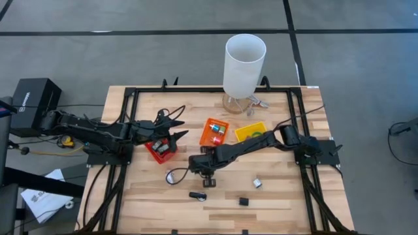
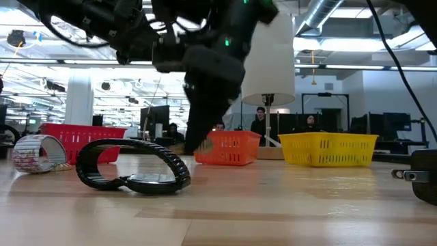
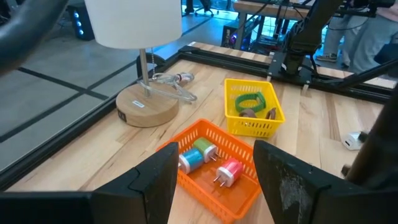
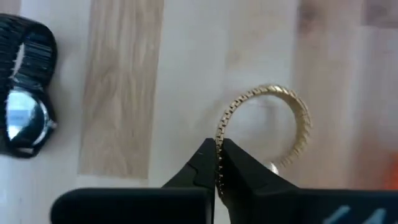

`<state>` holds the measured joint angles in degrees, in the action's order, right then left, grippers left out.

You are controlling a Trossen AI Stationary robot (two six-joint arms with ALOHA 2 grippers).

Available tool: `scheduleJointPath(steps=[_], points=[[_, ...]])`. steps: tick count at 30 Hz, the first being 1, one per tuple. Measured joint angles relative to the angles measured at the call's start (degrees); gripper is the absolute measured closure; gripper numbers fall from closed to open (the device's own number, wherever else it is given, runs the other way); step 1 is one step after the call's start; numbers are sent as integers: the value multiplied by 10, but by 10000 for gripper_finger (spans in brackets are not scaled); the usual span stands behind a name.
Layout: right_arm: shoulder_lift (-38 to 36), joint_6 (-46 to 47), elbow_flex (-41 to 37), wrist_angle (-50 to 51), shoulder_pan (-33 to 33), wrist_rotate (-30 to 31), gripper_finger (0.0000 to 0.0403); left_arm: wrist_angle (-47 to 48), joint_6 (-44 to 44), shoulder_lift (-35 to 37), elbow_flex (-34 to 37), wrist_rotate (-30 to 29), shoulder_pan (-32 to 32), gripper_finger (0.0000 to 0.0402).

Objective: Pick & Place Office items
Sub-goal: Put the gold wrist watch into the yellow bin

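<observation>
A gold stretch band [image 4: 277, 121], a small open ring, is caught in my right gripper [image 4: 219, 149], which is shut on it over the middle of the table [image 1: 208, 175]. Close to it on the table's left side, a black wristwatch [image 4: 25, 93] lies on the wood [image 2: 133, 167]. My left gripper [image 3: 214, 158] hangs open above the red bin [image 1: 162, 149], touching nothing. A black piece [image 1: 197, 194], another black piece [image 1: 243, 202] and a white plug [image 1: 257, 183] lie near the front edge. A patterned ring [image 2: 37, 152] rests on the table. My right gripper pinches one spot on the gold band's rim [image 4: 219, 140] between its two fingertips [image 4: 239, 162], coming from above and slanting steeply down. The rest of the ring stands out beyond the fingertips. I cannot tell whether it is clear of the wood.
An orange bin [image 1: 213, 132] holds small coloured plugs [image 3: 211, 163]. A yellow bin [image 1: 251, 132] holds a green ring [image 3: 250, 101]. A tall white lamp [image 1: 245, 65] stands on a wooden base [image 3: 146, 107] at the far edge. A black frame [image 1: 130, 98] rims the table.
</observation>
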<state>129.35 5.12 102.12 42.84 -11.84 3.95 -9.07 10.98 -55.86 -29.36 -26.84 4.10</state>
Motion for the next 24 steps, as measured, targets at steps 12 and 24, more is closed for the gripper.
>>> scheduleJointPath(steps=[12, 24], points=[[-2, -26, 123, 191, -20, 67, 397, 1, 0, 0, 0, 3, 0, 198], [-3, -14, 214, 431, -40, 155, 395, 1, 0, 0, 0, 18, 0, 198]])
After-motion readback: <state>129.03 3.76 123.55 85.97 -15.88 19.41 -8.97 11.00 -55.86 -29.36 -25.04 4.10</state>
